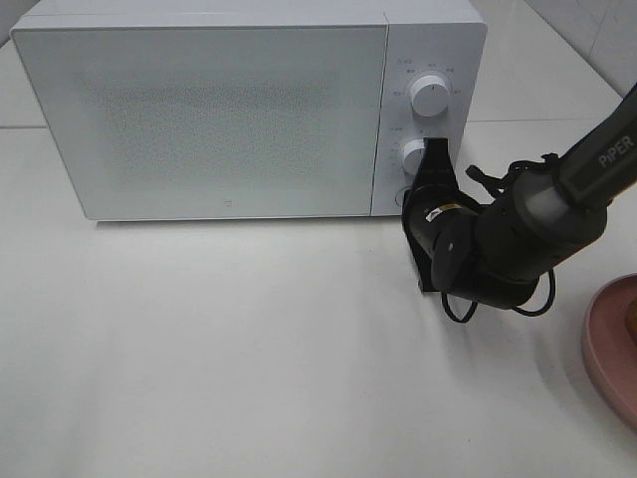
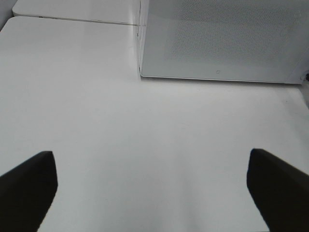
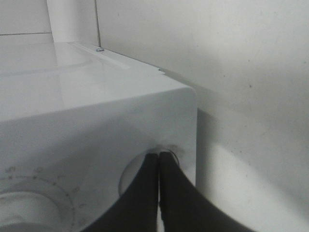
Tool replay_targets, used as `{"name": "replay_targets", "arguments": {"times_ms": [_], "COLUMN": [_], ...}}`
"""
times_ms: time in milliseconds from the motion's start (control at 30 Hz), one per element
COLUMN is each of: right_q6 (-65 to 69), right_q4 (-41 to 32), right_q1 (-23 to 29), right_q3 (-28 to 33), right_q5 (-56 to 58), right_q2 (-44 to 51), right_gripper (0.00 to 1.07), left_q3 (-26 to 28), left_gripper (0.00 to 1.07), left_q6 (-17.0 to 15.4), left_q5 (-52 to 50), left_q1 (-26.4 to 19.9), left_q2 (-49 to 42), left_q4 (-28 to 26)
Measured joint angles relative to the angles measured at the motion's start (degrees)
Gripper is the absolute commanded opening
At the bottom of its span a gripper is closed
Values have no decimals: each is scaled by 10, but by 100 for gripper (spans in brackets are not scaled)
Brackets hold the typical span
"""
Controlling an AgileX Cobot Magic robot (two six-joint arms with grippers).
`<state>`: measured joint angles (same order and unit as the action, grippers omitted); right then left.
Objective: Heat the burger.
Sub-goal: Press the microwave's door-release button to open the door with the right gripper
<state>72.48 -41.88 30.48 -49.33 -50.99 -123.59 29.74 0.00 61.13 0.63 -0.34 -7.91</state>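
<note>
1. The microwave (image 1: 199, 110) is being shown in white, its door being covered by fine grey dots.
2. The desk (image 1: 249, 349) is being seen as plain white.
3. The plate (image 1: 609, 349) is being shown in pink.
4. The right hand (image 1: 435, 151) is being shown in black, its arm (image 1: 597, 164) being marked with white lettering.

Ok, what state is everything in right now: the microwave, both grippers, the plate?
Microwave door: closed.
Upper knob: setting too small to read.
Right gripper: shut, tips at the microwave's control panel.
Left gripper: open, holding nothing.
Pink plate: on the table, mostly out of frame.
</note>
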Motion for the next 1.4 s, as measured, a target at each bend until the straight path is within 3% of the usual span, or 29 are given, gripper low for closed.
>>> {"name": "replay_targets", "arguments": {"times_ms": [867,1400], "right_q6": [8,-21], "right_q4": [-4,-43], "right_q1": [-2,7], "right_q3": [-14,-41], "right_q5": [-9,14], "right_q2": [-10,-9], "right_gripper": [0,0], "left_q3": [0,0], "left_gripper": [100,100], "left_q6": [0,0], "left_q5": [0,0], "left_q1": [0,0], "left_q2": [0,0], "left_q4": [0,0]}}
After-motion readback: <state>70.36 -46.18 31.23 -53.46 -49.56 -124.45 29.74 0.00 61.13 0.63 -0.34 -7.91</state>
